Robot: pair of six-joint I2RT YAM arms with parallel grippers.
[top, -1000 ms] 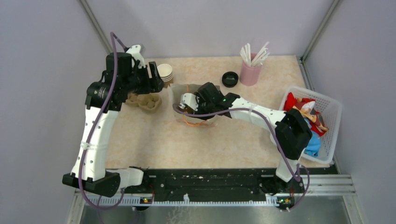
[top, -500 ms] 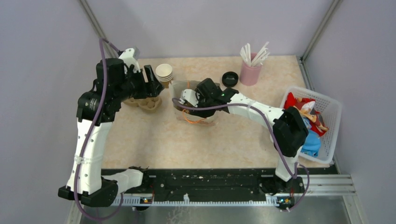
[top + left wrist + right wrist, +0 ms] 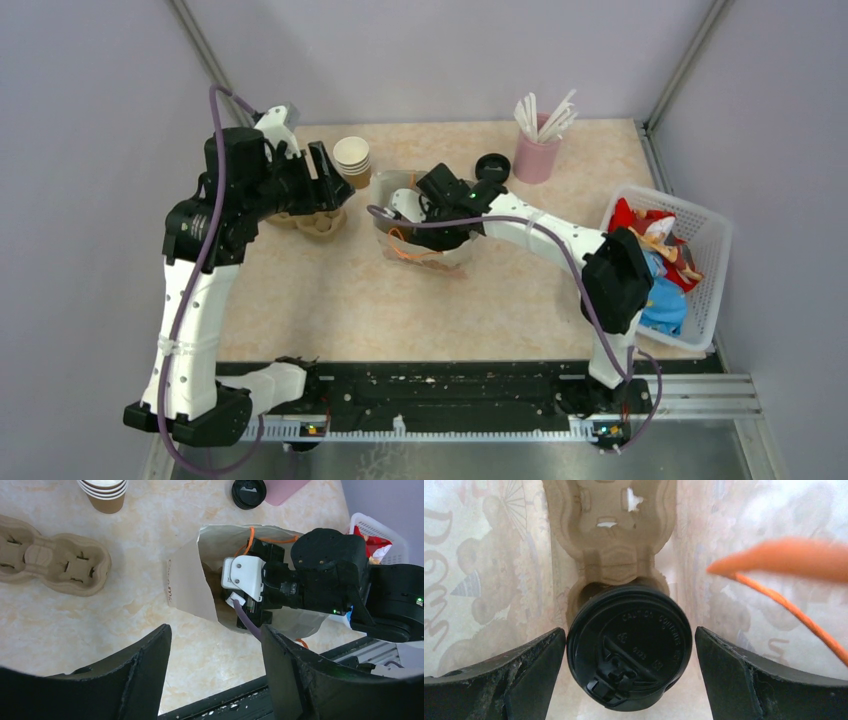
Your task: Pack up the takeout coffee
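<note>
Well, the takeout coffee (image 3: 629, 647) sits in the cup carrier (image 3: 611, 540) inside the paper bag (image 3: 187, 587), my right claw (image 3: 629, 632) spread either side of it, left claw (image 3: 216, 630) spread and empty, so I reckon placing's done; next, lift straight out.

The paper bag (image 3: 185, 587) is tight inside. Its walls close in on both sides of the right claw (image 3: 629, 636), whose fingers stand wide with only slivers of gap beside the takeout coffee (image 3: 629, 655). An orange handle (image 3: 794, 611) cuts across the right side, and the right arm fills the bag's mouth. Bare counter (image 3: 330, 300) lies in front of the bag. To its left, near the left claw (image 3: 215, 635), a cup carrier (image 3: 50, 565) and a cup stack (image 3: 105, 492) crowd the way.
</note>
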